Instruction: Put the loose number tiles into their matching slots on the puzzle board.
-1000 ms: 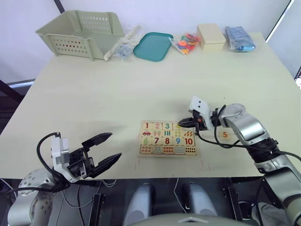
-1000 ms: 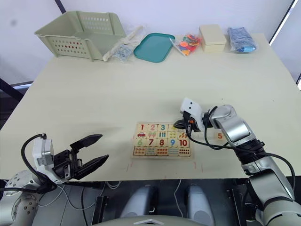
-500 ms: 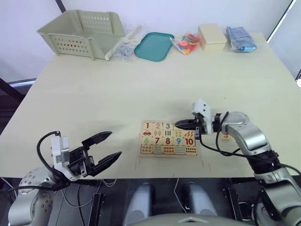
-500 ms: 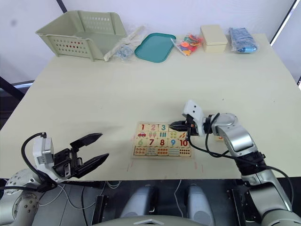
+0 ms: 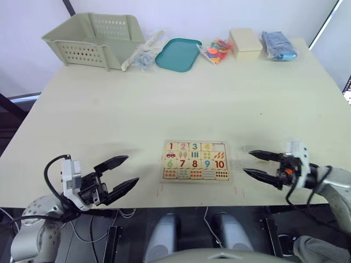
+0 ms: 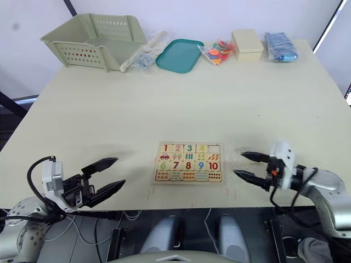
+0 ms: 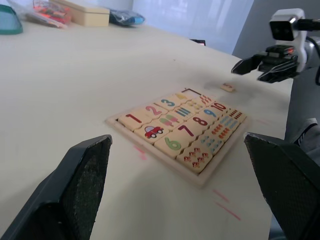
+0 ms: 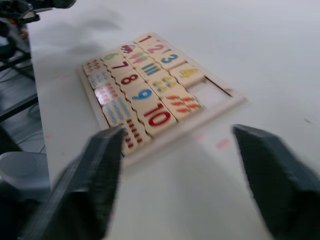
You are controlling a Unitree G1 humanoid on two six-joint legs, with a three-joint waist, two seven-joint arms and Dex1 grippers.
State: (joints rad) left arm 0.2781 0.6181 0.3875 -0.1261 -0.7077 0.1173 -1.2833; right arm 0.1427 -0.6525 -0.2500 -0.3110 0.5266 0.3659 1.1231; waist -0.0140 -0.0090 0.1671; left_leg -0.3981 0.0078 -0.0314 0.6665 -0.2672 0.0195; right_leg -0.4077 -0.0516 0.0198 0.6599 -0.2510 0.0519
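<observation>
With tiles 1 to 4 seated, our board (image 5: 196, 160) near the table's front edge keeps one empty slot (image 5: 220, 147), so our right pincer (image 5: 259, 165) gapes open beside it, the left pincer (image 5: 119, 173) spread idle.

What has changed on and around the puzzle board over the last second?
The right gripper pulled back from the puzzle board toward the robot, open and empty. Tile 4 now sits in the top row; the last slot is empty. The left gripper stayed open, near the table edge.
</observation>
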